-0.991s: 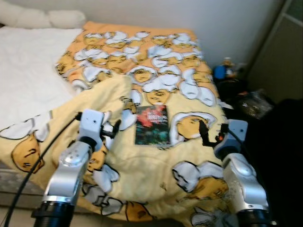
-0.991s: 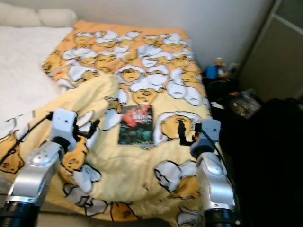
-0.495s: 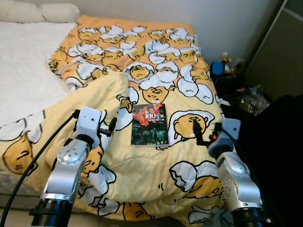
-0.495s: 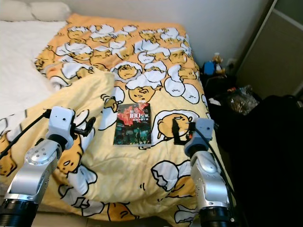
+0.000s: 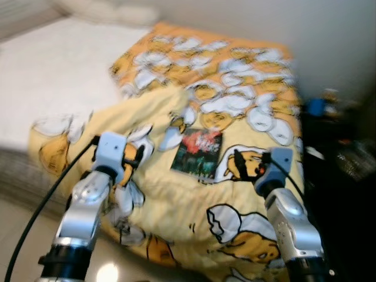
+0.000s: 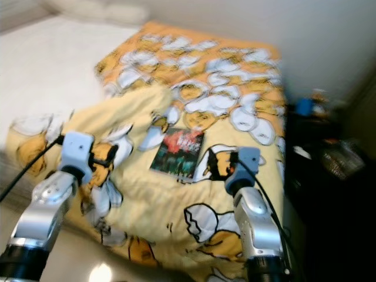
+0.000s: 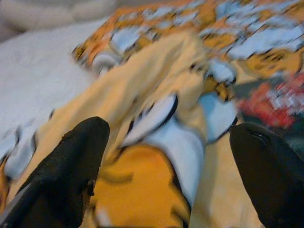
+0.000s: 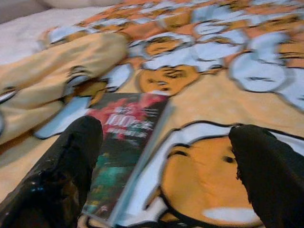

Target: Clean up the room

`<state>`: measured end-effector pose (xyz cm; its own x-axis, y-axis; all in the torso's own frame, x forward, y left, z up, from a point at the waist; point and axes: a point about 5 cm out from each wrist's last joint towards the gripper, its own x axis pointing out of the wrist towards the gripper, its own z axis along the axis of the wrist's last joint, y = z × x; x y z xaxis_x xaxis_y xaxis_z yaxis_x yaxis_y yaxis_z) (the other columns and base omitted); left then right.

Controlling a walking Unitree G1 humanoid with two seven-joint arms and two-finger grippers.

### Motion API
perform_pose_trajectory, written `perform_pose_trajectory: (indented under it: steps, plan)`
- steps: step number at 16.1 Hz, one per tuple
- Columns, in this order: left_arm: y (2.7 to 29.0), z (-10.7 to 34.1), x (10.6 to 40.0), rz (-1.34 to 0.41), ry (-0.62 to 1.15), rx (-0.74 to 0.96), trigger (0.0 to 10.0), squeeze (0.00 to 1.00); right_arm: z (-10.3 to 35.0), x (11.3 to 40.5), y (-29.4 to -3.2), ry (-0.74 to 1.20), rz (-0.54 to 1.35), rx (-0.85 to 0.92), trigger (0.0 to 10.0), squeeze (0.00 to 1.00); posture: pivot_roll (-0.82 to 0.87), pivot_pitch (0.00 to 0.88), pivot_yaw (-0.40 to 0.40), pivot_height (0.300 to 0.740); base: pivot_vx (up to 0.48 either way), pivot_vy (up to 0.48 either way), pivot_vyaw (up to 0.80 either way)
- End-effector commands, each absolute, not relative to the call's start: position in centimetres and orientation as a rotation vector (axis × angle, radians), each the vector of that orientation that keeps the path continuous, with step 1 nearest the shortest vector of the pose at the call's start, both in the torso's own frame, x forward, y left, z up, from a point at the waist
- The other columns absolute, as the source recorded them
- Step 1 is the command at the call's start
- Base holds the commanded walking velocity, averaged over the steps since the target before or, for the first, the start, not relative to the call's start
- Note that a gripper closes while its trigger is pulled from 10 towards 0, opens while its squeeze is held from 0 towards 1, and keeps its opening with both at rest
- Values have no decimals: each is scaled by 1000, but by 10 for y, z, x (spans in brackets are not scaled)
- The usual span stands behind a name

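Observation:
A dark book (image 5: 198,153) with a red and green cover lies flat on the yellow cartoon-print blanket (image 5: 235,100) that covers the bed. My left gripper (image 5: 138,157) hovers over a rumpled fold of the blanket to the left of the book, its fingers (image 7: 71,166) wide open and empty. My right gripper (image 5: 239,164) hangs just right of the book, open too, with the book (image 8: 124,142) lying in front of its fingers (image 8: 71,171). The head views are blurred.
White bedding (image 5: 59,76) and pillows (image 5: 111,12) lie on the bed's left side. Dark clutter with a blue object (image 5: 317,107) stands on the floor to the right of the bed. The bed's near edge hangs over light floor (image 5: 23,247).
The whole picture has shifted and blurred, so the camera has moved; the bed now sits further right with floor showing at lower left. Both grippers stay open beside the book.

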<state>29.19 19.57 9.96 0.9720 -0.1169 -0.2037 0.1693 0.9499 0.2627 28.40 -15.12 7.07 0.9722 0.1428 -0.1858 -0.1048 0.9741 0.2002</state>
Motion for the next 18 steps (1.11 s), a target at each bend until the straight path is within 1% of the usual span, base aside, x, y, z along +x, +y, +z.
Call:
perform_pose_trajectory:
  steps: [1,2,4,6,8,11,17,18]
  plan:
    - [193,104,295,-146,169,289,10000,286,74,285,-154,191,128,190,10000,0,15,0,-37,740,0,0,0]
    - [193,104,295,-137,172,264,10000,271,74,285,-154,192,133,190,10000,0,17,0,-37,740,0,0,0]
    - [192,105,296,-130,174,236,10000,278,74,285,-154,194,136,196,10000,0,18,0,-38,740,0,0,0]
    - [190,104,296,-147,181,202,10000,310,75,285,-154,195,135,200,10000,0,17,0,-39,740,0,0,0]
    - [190,105,296,-154,176,197,10000,329,75,285,-155,196,134,200,10000,0,17,0,-39,740,0,0,0]
    - [189,105,296,-158,181,199,10000,333,75,286,-154,203,138,187,10000,0,19,0,-40,740,0,0,0]
    - [188,105,297,-167,181,200,10000,341,74,287,-155,212,143,166,10000,0,18,0,-39,740,271,0,800]
    - [188,105,296,-166,181,201,10000,333,73,287,-155,213,132,170,10000,0,18,0,-40,740,285,0,0]
